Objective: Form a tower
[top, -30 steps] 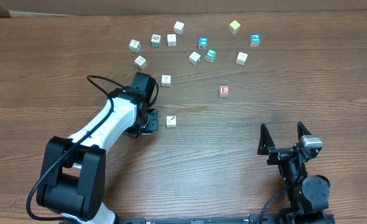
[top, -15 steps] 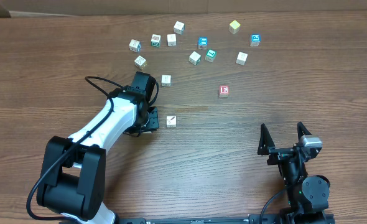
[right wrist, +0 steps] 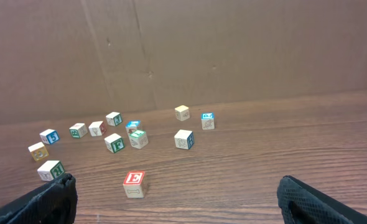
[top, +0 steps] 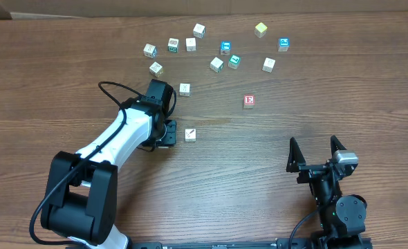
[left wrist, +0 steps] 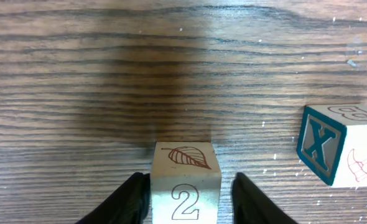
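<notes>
Two hands show. The left hand (left wrist: 185, 194) is low over the counter (left wrist: 78, 74), with its jaws a little parted on both sides of a leaf cube (left wrist: 185, 163), which has a 2 on top and a leaf picture on a side. A thin gap shows at the right finger, so I think it does not grip the cube. At 3 o'clock from it, apart, stands an X cube (left wrist: 333, 146) with a blue X and a hammer picture. The right hand (top: 313, 143) is at 5 o'clock of the counter, its jaws wide and empty. A single teal-green cube is at 1 o'clock among loose cubes. A red E cube (top: 249, 101) lies at 5 o'clock from it.
</notes>
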Controlling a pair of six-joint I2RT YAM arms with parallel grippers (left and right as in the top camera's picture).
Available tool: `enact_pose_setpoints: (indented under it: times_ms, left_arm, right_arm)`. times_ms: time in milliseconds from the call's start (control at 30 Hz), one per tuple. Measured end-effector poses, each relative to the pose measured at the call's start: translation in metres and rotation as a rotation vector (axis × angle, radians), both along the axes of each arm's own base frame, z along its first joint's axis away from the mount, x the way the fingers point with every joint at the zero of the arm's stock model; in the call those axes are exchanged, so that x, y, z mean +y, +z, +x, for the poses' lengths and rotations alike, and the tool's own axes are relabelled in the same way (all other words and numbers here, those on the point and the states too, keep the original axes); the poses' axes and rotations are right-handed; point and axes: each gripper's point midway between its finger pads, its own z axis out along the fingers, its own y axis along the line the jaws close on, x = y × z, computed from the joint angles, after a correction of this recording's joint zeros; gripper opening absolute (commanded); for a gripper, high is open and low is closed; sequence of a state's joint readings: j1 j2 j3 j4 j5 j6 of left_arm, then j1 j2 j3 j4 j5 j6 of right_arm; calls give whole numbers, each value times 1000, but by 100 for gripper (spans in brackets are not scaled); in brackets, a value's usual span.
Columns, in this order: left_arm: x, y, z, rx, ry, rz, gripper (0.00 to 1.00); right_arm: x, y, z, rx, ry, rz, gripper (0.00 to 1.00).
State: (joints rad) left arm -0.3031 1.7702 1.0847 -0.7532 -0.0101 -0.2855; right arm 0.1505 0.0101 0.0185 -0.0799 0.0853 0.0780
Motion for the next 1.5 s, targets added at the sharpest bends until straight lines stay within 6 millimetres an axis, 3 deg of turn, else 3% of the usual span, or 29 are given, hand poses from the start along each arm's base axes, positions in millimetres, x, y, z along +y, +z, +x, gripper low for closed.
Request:
enact_pose_setpoints:
  times_ms: [300, 433, 733, 1000, 1167, 1333, 1500]
  left_arm:
    - [0, 0, 1, -3, -7, 0, 32]
    - [0, 0, 1, -3, -8, 1, 44]
    - [0, -1, 1, -5, -9, 0, 43]
    - [1, -6, -2, -4, -9, 0, 34]
    - [0, -6, 0, -12, -9, -2, 24]
    - [2, -4, -5, 13, -9, 6, 23]
    - [0, 15, -1, 34, -8, 12, 24]
  right_arm:
    - [0, 0, 0, 0, 0, 0, 100]
    - [0, 0, 0, 0, 0, 0, 100]
    - [0, 0, 0, 1, 0, 0, 100]
    - [0, 0, 0, 0, 0, 0, 100]
    - [0, 0, 0, 0, 0, 0, 100]
    - [0, 0, 0, 0, 0, 0, 100]
    - [0, 0, 0, 0, 0, 0, 100]
